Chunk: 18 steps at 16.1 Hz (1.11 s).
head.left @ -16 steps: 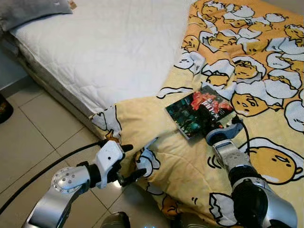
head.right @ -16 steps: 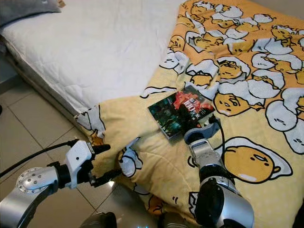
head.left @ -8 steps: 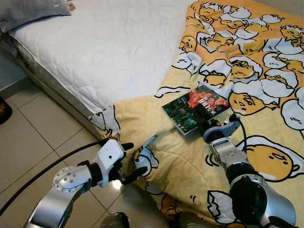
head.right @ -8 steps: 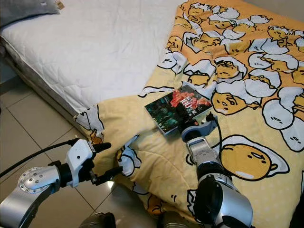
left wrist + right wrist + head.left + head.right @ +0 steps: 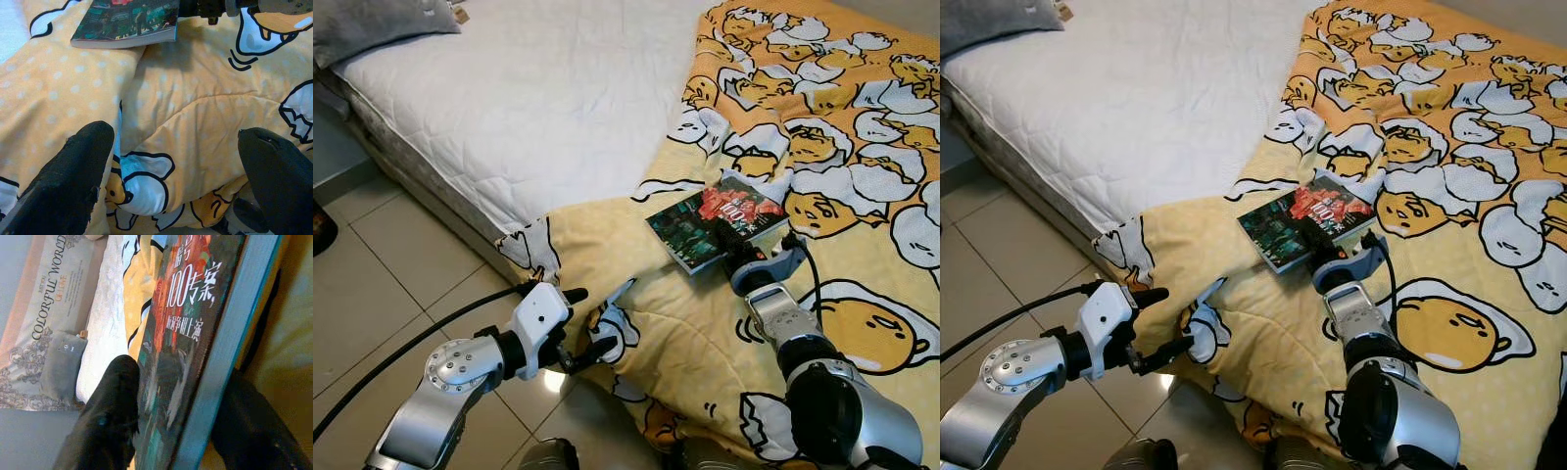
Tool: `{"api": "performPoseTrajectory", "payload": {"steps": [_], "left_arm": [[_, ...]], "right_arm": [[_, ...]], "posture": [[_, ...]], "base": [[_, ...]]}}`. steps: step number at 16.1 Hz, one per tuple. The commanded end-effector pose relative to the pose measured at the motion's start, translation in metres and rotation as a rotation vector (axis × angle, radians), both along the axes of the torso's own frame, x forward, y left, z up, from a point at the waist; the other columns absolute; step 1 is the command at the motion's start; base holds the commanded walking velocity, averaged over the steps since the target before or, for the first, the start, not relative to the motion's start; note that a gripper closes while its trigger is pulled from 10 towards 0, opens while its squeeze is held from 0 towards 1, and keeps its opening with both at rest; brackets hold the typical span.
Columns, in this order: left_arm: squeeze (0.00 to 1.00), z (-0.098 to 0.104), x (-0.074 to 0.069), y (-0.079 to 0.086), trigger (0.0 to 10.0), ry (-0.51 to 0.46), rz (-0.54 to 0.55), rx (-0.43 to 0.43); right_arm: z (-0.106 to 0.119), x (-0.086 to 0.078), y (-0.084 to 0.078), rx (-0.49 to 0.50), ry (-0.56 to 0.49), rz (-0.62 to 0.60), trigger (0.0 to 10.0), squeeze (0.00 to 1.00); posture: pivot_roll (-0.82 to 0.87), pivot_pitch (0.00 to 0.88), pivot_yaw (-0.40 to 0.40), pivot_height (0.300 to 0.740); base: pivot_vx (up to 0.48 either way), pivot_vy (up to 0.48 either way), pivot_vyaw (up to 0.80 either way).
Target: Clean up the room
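while the left hand (image 5: 579, 320) gapes wide, the right hand (image 5: 736, 242) clamps the book (image 5: 715, 221).

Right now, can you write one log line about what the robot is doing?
step: grasping book | right gripper: one finger over, one under book on yellow blanket | left gripper: open near blanket's hanging edge | bed: white mattress

The book (image 5: 195, 333) cover bore "100" among Chinese characters — a hanging (image 5: 49, 308) behind read "COLORFUL WORLD".
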<state>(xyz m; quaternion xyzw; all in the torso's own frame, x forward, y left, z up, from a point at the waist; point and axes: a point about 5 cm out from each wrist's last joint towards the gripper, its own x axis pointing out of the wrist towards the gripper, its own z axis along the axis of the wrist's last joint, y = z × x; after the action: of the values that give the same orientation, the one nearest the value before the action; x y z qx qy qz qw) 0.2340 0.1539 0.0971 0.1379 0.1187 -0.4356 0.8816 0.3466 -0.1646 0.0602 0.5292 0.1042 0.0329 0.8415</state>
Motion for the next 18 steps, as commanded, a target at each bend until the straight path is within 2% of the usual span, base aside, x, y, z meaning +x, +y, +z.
{"api": "performPoseTrajectory", "payload": {"steps": [1, 5, 7, 11, 13, 15, 16, 18], "left_arm": [[0.00, -0.003, 0.000, 0.001, 10.0, 0.006, 0.009, 0.008], [0.00, -0.004, 0.002, 0.000, 10.0, 0.000, 0.012, 0.009], [0.00, -0.005, 0.003, 0.000, 10.0, -0.001, 0.014, 0.009], [0.00, -0.006, 0.004, -0.002, 10.0, -0.013, 0.037, -0.012], [0.00, -0.006, 0.003, 0.000, 10.0, -0.022, 0.062, -0.022], [0.00, -0.005, 0.006, 0.008, 10.0, -0.053, 0.125, -0.033], [0.00, -0.004, 0.006, 0.009, 10.0, -0.058, 0.134, -0.037], [0.00, -0.001, 0.011, 0.013, 10.0, -0.107, 0.220, -0.040]], "right_arm": [[0.002, 0.002, 0.002, -0.001, -0.009, -0.001, 0.0, 0.00], [-0.001, 0.001, 0.002, -0.020, 0.013, 0.003, 0.0, 0.00], [-0.006, -0.002, 0.007, -0.078, 0.034, 0.050, 0.0, 0.00], [-0.008, -0.006, 0.005, -0.101, 0.025, 0.082, 0.0, 0.00], [-0.004, -0.009, -0.006, -0.047, -0.026, 0.054, 0.0, 0.00], [0.007, -0.014, -0.017, -0.066, -0.122, 0.032, 0.0, 0.00], [0.010, -0.014, -0.019, -0.066, -0.132, 0.023, 0.0, 0.00], [0.041, -0.019, -0.029, -0.130, -0.259, -0.053, 0.0, 0.00]], "posture": [[0.07, 0.112, -0.035, 0.740], [0.07, 0.099, -0.030, 0.740], [0.07, 0.083, -0.027, 0.740], [0.07, 0.035, -0.036, 0.740], [0.08, 0.005, -0.032, 0.740], [0.07, 0.000, -0.022, 0.740], [0.07, 0.000, -0.022, 0.740], [0.07, 0.000, -0.013, 0.740]], "base": [[0.000, 0.000, 0.00], [0.000, 0.000, 0.00], [0.000, 0.000, 0.00], [0.000, 0.000, 0.00], [0.000, 0.000, 0.00], [0.000, 0.000, 0.00], [0.000, 0.000, 0.00], [0.000, 0.000, 0.00]]}}
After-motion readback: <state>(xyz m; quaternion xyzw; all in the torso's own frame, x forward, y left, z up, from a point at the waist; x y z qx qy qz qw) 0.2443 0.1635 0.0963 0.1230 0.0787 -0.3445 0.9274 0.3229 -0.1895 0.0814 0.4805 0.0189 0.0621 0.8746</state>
